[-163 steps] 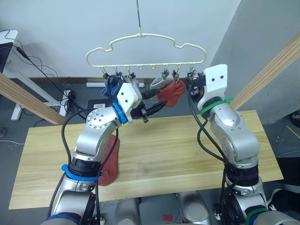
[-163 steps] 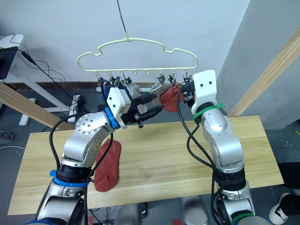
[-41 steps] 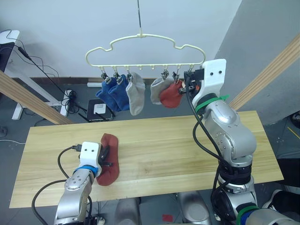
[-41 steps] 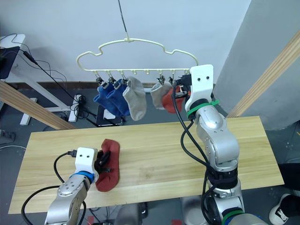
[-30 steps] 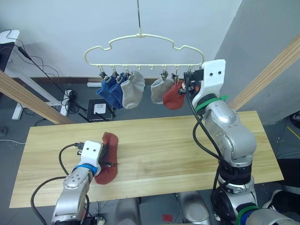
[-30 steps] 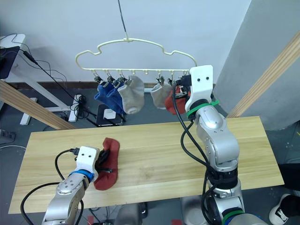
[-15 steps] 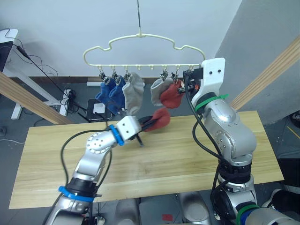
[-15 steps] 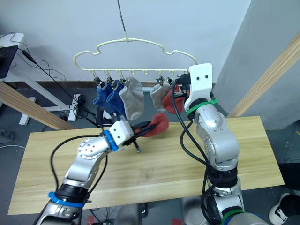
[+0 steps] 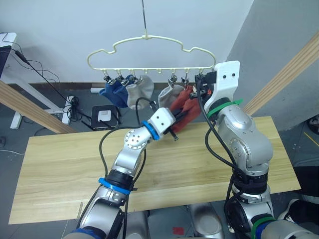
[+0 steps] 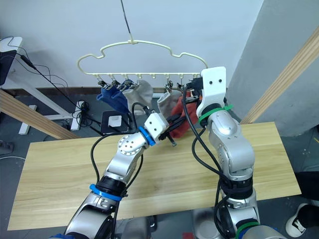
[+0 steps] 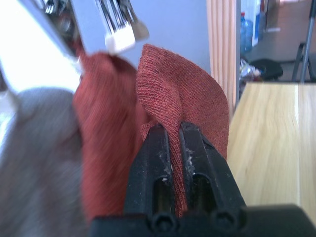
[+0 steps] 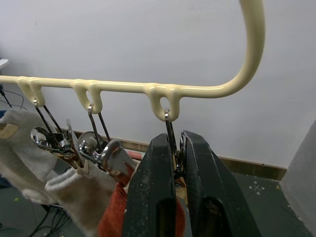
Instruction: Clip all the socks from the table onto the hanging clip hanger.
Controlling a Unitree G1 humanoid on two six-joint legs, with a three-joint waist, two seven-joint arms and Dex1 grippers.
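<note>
**Last rust sock meets the end clip**

Against a pale wall, the left gripper [image 11: 174, 143] pinches the rust-red sock [image 11: 185, 94] beside the clip hanger [image 9: 149, 47]. The right gripper [image 12: 173, 158] squeezes the end clip [image 12: 171, 136]. Feed the cuff in before releasing.

Background only. White painted wall [image 9: 60, 25] fills the upper frame, grey wall panel [image 9: 279, 35] at upper right. Two thick light-wood diagonal beams: one at left edge [image 9: 30, 107], one at right [image 9: 284, 74]. Dark grey floor [image 9: 75, 124] shows at mid-left. White desk leg frame [image 9: 25, 87] at far left, black cables [image 9: 55, 82] trailing beside it to a white power strip [image 9: 73, 102]. Small white-and-black device [image 9: 103, 115] on the floor, centre-left. Left wrist view, upper right: black office chair [image 11: 303, 39], blue water bottle [image 11: 245, 37].
</note>
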